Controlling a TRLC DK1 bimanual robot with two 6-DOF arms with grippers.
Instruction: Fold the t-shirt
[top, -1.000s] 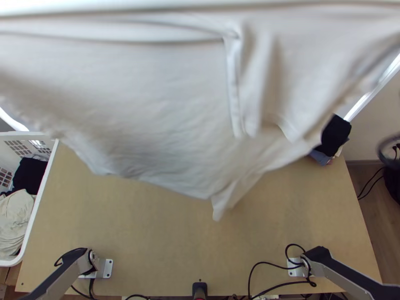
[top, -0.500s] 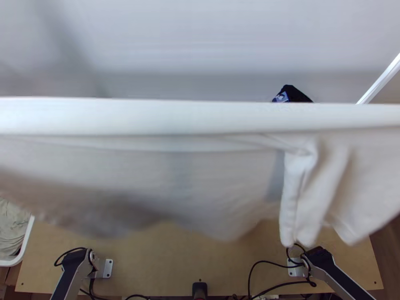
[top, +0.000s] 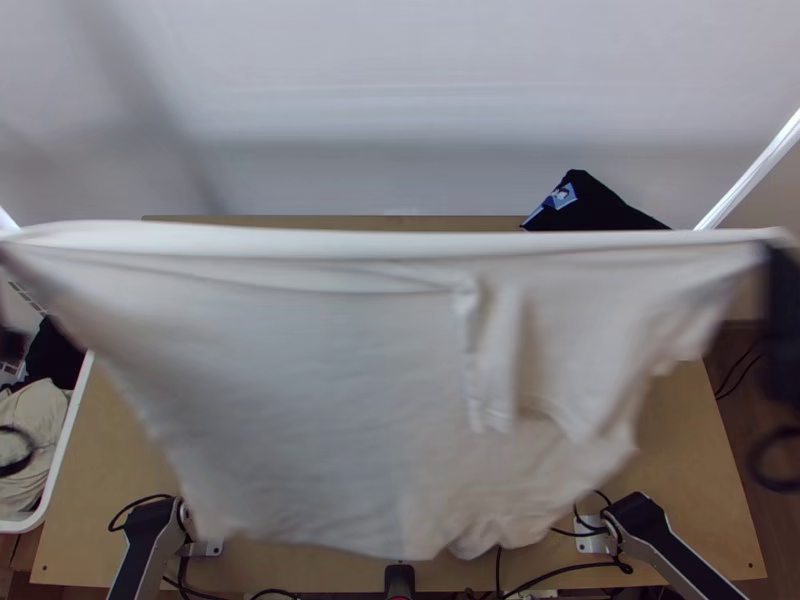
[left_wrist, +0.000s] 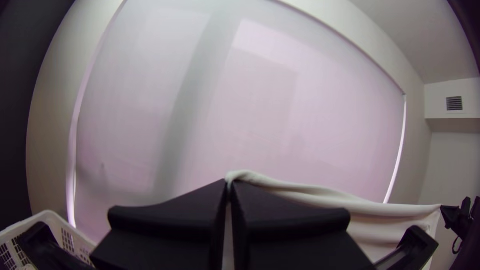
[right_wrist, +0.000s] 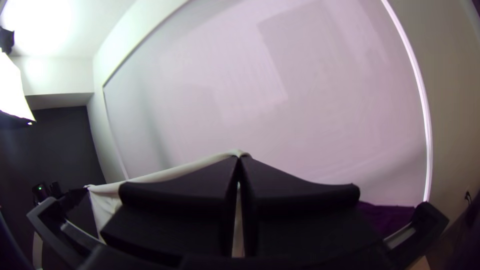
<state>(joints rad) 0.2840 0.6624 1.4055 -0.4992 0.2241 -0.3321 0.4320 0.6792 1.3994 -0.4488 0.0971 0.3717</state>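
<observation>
Cables (top: 499, 570) loop along the table's (top: 110, 450) near edge. Above them hangs the shirt (top: 300, 380) – spread and aloft, its top edge stretched between the grippers, its bottom wavy, blocking much of the table. The left gripper (top: 11, 343) is pinched narrow on one end, the right gripper (top: 783, 270) likewise on the other. At the left stands a basket (top: 74, 415) of clothes; farther off, black cloth (top: 610, 210) – partly behind the shirt – then a pale blind (top: 400, 100).

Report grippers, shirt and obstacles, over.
Left gripper and right gripper shut on t-shirt. Shirt hanging stretched between them, above table. Dark cloth at table's far edge, possible obstacle.
</observation>
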